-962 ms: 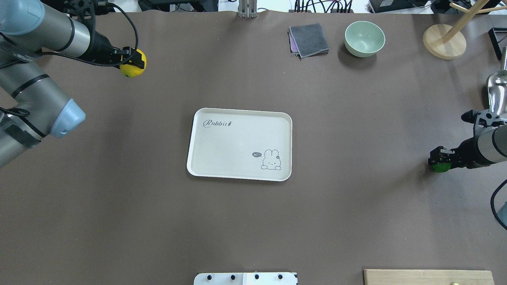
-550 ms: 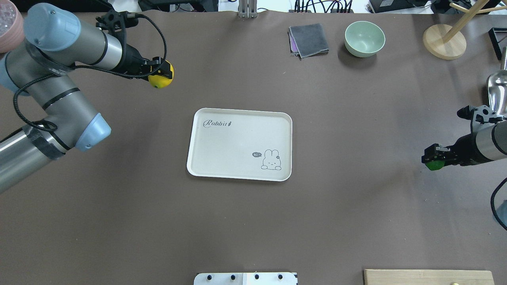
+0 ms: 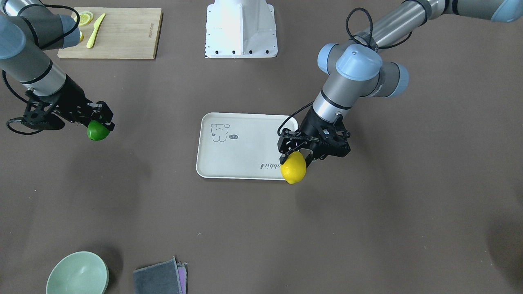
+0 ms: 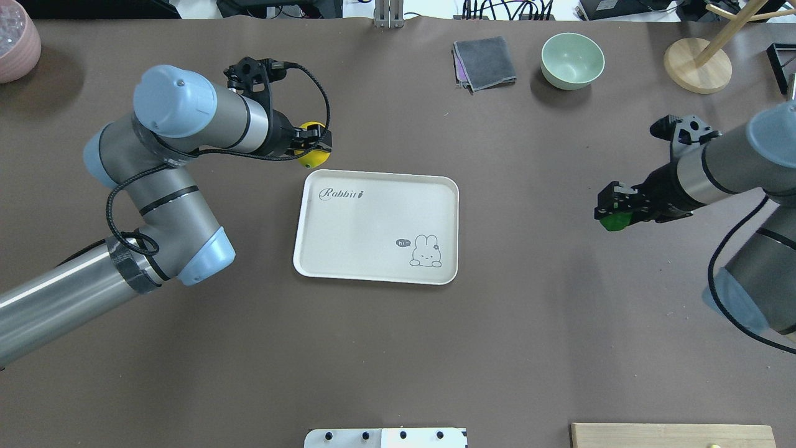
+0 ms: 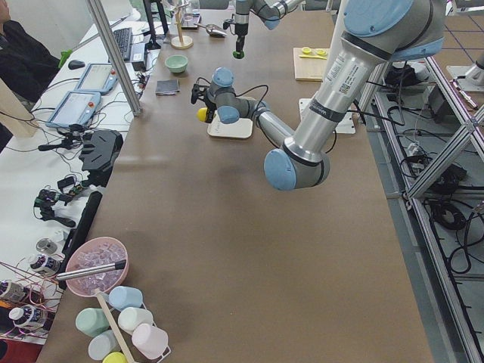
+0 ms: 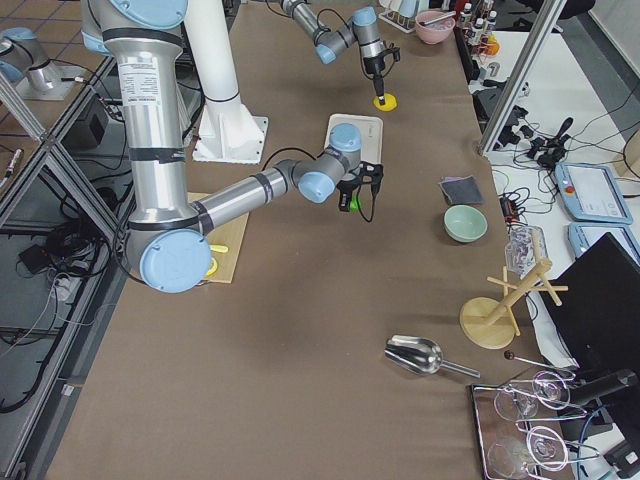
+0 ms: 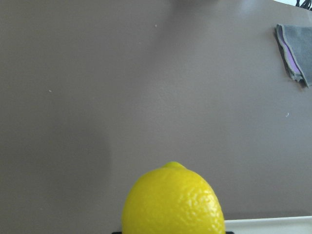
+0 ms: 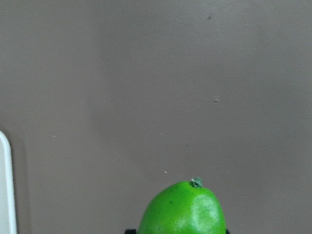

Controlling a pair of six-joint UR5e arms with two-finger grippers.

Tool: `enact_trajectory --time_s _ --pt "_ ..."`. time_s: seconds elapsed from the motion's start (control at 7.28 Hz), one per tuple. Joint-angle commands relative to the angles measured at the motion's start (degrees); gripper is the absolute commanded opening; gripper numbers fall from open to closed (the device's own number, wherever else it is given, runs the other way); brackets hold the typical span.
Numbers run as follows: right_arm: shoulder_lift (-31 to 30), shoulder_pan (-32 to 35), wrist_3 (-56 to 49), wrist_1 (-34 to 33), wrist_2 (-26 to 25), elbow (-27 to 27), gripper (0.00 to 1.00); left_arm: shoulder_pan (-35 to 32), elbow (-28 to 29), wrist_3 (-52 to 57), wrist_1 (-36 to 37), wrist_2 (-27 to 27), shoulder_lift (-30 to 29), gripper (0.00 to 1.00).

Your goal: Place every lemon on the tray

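The cream-white tray (image 4: 373, 205) with the "Rabbit" script lies mid-table and is bare; it also shows in the front view (image 3: 241, 134). My left gripper (image 4: 313, 150) is shut on the yellow lemon (image 4: 311, 159) and holds it in the air beside the tray's far left corner; the lemon shows in the front view (image 3: 293, 168) and the left wrist view (image 7: 173, 202). My right gripper (image 4: 612, 213) is shut on the green lemon (image 4: 614, 222), held in the air well to the right of the tray; it shows in the front view (image 3: 98, 130) and the right wrist view (image 8: 184, 209).
A green bowl (image 4: 572, 60) and a folded grey cloth (image 4: 484, 62) sit at the far side. A wooden stand (image 4: 698, 65) is at the far right, a pink bowl (image 4: 15, 43) at the far left. A wooden cutting board (image 3: 110, 32) with lemon slices and a knife lies near the robot's base.
My left gripper has carried the yellow lemon right and nearer, up to the tray's far left corner. My right gripper has carried the green lemon left toward the tray.
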Motion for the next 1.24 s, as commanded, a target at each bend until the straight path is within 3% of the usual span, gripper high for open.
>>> enact_trajectory --time_s 0.0,0.14,0.55,0.69,0.82,1.1 --pt "5.7 -1.3 2.5 -3.1 -0.2 0.0 0.0 5.2 0.2 -0.2 0.2 5.0 -0.2 0.0" --pt "7.7 -2.5 4.5 -3.1 -0.6 -0.1 0.0 7.1 0.2 -0.2 0.3 7.2 -0.1 0.0" --pt "11.5 -6.1 7.3 -3.1 -5.1 -0.4 0.0 8.5 -0.1 0.6 0.3 7.3 1.3 0.0" --pt "12.7 -8.0 7.4 -3.2 -7.1 -0.6 0.0 8.5 -1.1 1.8 0.3 6.9 2.4 0.58" --pt "14.2 -10.1 9.2 -3.1 -8.9 -0.6 0.0 8.4 -2.3 3.1 0.2 7.3 2.6 0.97" --pt "17.0 -16.6 10.6 -3.2 -16.2 -1.2 0.0 6.5 -6.7 3.6 1.3 6.8 3.6 0.98"
